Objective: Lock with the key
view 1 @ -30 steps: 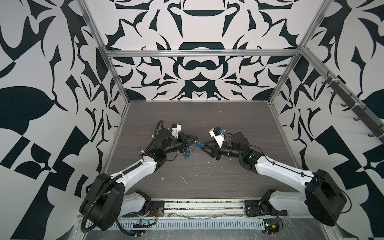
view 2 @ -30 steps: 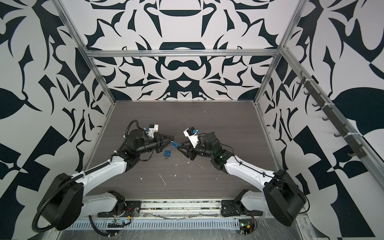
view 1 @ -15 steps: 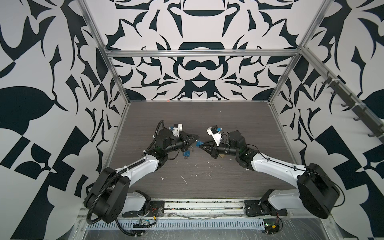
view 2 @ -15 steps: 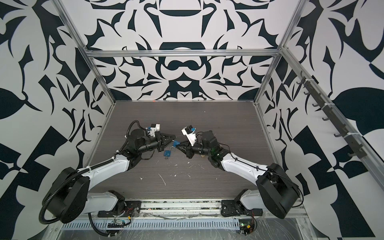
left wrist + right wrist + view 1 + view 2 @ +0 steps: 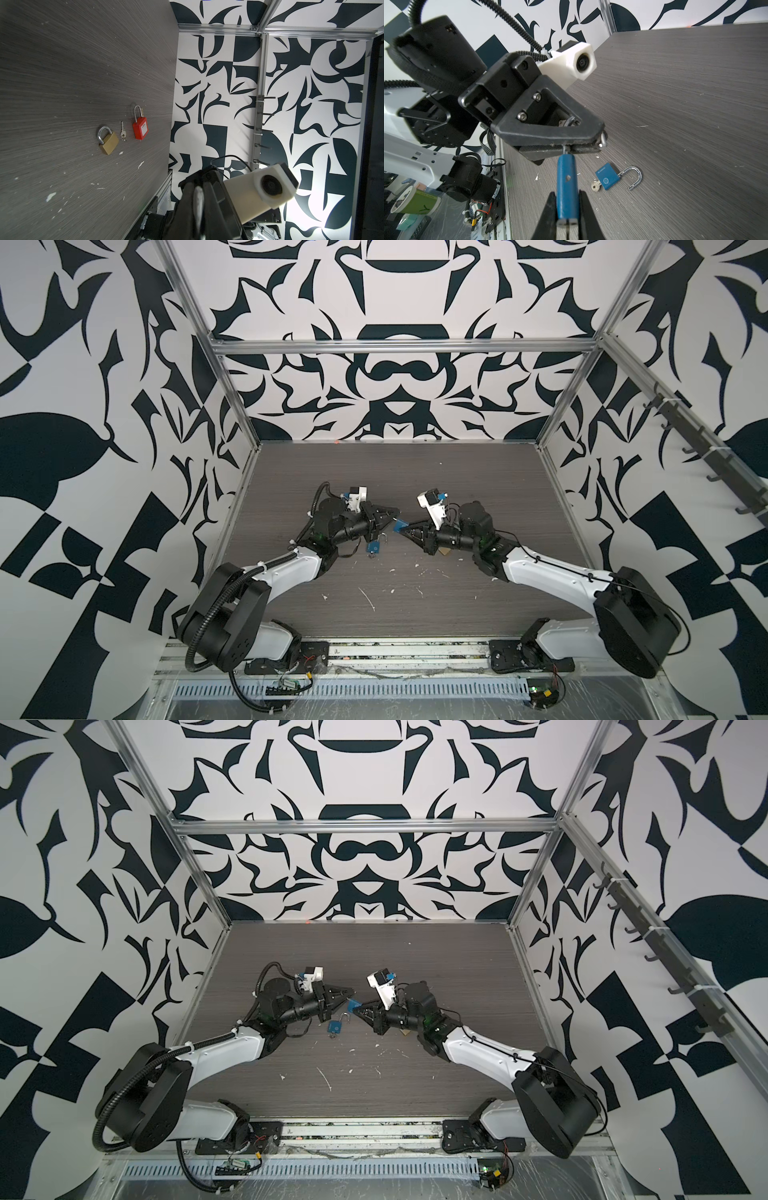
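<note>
Here, on the left of both top views, we see the left arm reaching low over the dark wood-grain table (image 5: 415, 472) toward the middle. The left gripper (image 5: 394, 515) is clenched: in the right wrist view its jaws are pressed together on a thin metal stem (image 5: 566, 148) that sticks out of a blue padlock body (image 5: 565, 168). We cannot tell whether that stem is a key or the shackle of this lock.

Just beside the left gripper, toward the near edge of the table, a second blue padlock (image 5: 374, 547) lies flat. Its shackle (image 5: 634, 176) is swung open and a small key (image 5: 596, 185) sits in its base.

At the middle, the blue padlock body is held between the two grippers and touches only the right one. The right gripper (image 5: 402, 531) comes in from the right and grasps it, one finger on each flat face.

Past it, partly under the right arm, a brass padlock (image 5: 444, 552) rests on the table. The left wrist view shows it lying near a red padlock (image 5: 140, 129), with a loose key (image 5: 123, 133) between them.
</note>
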You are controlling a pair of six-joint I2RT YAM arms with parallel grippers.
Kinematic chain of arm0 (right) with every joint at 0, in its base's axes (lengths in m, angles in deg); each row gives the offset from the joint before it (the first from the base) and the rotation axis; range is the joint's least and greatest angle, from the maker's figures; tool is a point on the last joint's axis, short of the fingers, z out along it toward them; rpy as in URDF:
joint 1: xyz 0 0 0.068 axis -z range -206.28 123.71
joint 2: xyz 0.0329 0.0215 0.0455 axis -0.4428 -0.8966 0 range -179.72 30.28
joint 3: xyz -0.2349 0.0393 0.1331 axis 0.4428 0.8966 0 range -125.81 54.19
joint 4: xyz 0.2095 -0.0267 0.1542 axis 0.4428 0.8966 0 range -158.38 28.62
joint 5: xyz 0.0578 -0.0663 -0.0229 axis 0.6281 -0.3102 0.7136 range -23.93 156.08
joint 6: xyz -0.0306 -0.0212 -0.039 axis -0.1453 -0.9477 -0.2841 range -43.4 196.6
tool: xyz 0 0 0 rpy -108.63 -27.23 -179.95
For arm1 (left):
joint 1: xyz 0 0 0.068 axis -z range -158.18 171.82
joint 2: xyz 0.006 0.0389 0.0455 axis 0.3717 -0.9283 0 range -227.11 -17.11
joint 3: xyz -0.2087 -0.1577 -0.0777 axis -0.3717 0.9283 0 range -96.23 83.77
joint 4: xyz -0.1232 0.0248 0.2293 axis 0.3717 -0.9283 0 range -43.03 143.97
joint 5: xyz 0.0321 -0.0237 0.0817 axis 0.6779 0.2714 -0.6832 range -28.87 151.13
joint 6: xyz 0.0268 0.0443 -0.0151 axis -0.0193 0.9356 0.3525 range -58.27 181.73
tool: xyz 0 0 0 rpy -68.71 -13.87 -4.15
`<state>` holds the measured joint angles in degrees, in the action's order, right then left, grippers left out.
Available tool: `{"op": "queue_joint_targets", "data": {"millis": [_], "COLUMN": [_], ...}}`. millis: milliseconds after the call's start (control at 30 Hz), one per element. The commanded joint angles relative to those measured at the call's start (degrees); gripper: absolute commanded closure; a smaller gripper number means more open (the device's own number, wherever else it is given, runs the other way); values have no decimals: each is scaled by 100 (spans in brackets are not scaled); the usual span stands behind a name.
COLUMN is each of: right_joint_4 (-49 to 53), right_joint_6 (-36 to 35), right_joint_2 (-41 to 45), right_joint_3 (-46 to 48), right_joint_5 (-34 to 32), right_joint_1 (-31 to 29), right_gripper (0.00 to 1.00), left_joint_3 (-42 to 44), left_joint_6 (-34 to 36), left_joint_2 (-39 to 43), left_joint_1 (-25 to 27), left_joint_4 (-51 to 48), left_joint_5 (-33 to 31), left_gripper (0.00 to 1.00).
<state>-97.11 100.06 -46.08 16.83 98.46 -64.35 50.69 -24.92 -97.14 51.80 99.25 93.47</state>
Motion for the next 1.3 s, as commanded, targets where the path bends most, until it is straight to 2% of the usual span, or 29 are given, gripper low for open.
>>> {"op": "queue_joint_targets", "data": {"millis": [0, 33, 67, 100, 167, 233, 300, 433, 533, 633, 700, 733, 800, 867, 1067, 1267], "right_joint_4": [-1365, -1595, -1823, -1875, -2013, -2047, -2164, -2432, -2229, -2038, -1930, -1925, -1754, -1657, -1479, -822], "right_joint_6": [557, 780, 1072, 1459, 2182, 2870, 3586, 4850, 5327, 5590, 5683, 5710, 5688, 5601, 5433, 4923], "right_joint_2": [-17, -63, -129, -194, -376, -527, -663, -737, -588, -420, -320, -285, -205, -162, -347, -455], "right_joint_3": [-3, 39, 55, 19, -74, -143, -158, -89, -132, -169, -173, -175, -196, -230, -402, -701], "right_joint_5": [325, 423, 554, 663, 1030, 1331, 1621, 1911, 2101, 2298, 2382, 2409, 2423, 2440, 2491, 2526], "right_joint_1": [59, 138, 255, 409, 708, 962, 1151, 1310, 1316, 1315, 1310, 1310, 1310, 1305, 1310, 1311], "right_gripper": [100, 100, 100, 100, 100, 100, 100, 100, 100, 100, 100, 100, 100, 100, 100, 100], "left_joint_3": [153, 183, 201, 197, 181, 97, 41, -177, -389, -573, -765, -918, -1147, -1209, -1127, -874], "left_joint_6": [-80, -67, -17, 79, 333, 762, 1289, 2499, 2985, 2567, 1806, 1529, 1393, 1513, 1501, 1441], "left_joint_2": [-107, -110, -118, -118, -72, 33, 125, 41, -284, -911, -1556, -1802, -2135, -2201, -2219, -2090], "left_joint_1": [52, 52, 44, 2, -131, -367, -709, -1108, -1134, -1126, -1126, -1127, -980, -756, -439, -366], "left_joint_4": [182, 192, 213, 235, 153, -62, -113, 365, 923, 2198, 3461, 3643, 3646, 3642, 3646, 3640], "left_joint_5": [-14, -25, -41, -29, 20, 97, 200, 652, 1079, 1603, 1985, 2183, 2434, 2562, 2514, 2446], "left_gripper": [100, 100, 81, 56, 26, 6, 2, 0, 1, 3, 8, 12, 22, 25, 37, 55]}}
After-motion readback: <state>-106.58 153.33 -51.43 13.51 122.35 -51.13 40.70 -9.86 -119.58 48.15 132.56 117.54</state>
